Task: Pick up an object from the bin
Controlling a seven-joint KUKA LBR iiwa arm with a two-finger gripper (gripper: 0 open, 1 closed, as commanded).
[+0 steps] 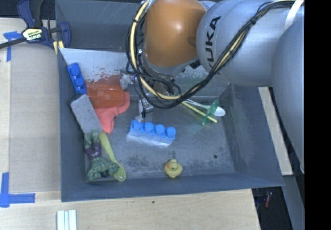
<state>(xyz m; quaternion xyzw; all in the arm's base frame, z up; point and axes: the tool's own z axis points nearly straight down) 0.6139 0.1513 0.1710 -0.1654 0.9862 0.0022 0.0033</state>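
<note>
Blue plastic slips if pinched on its studs, so I would descend straight and close across the long flat sides of the four-stud brick [152, 132] (left end nearest). It lies in the middle of the bin [207, 149], just beside the pincer [143, 112] on its near side. I cannot tell whether the pincer is spread or clenched.

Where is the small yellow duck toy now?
In the camera view the small yellow duck toy sits by the grey metal bin's bottom wall, just below the light-blue studded brick, right of the green toy figure.

Bin floor [207, 146] lies bare right of blue brick [152, 132].
</note>
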